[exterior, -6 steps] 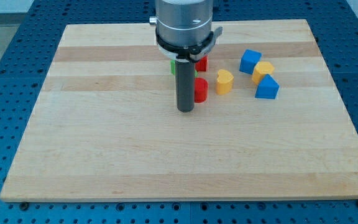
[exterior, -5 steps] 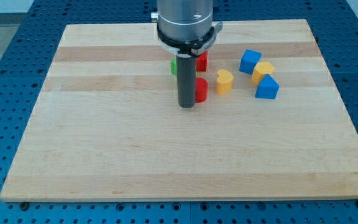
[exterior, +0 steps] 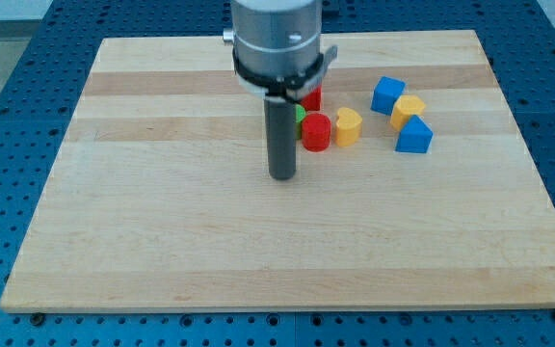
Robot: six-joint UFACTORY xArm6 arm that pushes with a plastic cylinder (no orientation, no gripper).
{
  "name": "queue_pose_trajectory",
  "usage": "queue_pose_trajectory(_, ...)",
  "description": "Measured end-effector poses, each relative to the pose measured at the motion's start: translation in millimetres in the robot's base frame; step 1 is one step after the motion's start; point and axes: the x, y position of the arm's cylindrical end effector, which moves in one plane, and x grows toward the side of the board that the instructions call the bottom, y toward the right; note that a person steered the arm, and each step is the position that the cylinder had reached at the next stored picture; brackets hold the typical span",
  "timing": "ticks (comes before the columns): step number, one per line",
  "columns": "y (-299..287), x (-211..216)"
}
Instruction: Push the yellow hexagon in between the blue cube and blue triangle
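The yellow hexagon [exterior: 409, 108] sits between the blue cube [exterior: 387, 93], up and to its left, and the blue triangle [exterior: 413, 136] below it, touching or nearly touching both. They lie at the view's upper right of the wooden board [exterior: 162, 231]. My tip [exterior: 282, 176] rests on the board well to their left, just left of and below a red cylinder [exterior: 315, 131].
A yellow heart-shaped block [exterior: 348, 126] lies right of the red cylinder. A second red block [exterior: 311, 97] and a sliver of a green block [exterior: 300, 114] show behind the rod, partly hidden by the arm's body.
My tip has moved a little to the view's left and down, away from the red cylinder, which now shows in full. The blue blocks and yellow hexagon have not moved.
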Motion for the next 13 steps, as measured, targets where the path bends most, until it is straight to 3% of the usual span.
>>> queue_pose_trajectory(2, 175.2, 4.9)
queue_pose_trajectory(5, 156.2, -75.3)
queue_pose_trajectory(12, 130.9, -123.1)
queue_pose_trajectory(13, 155.2, -118.4)
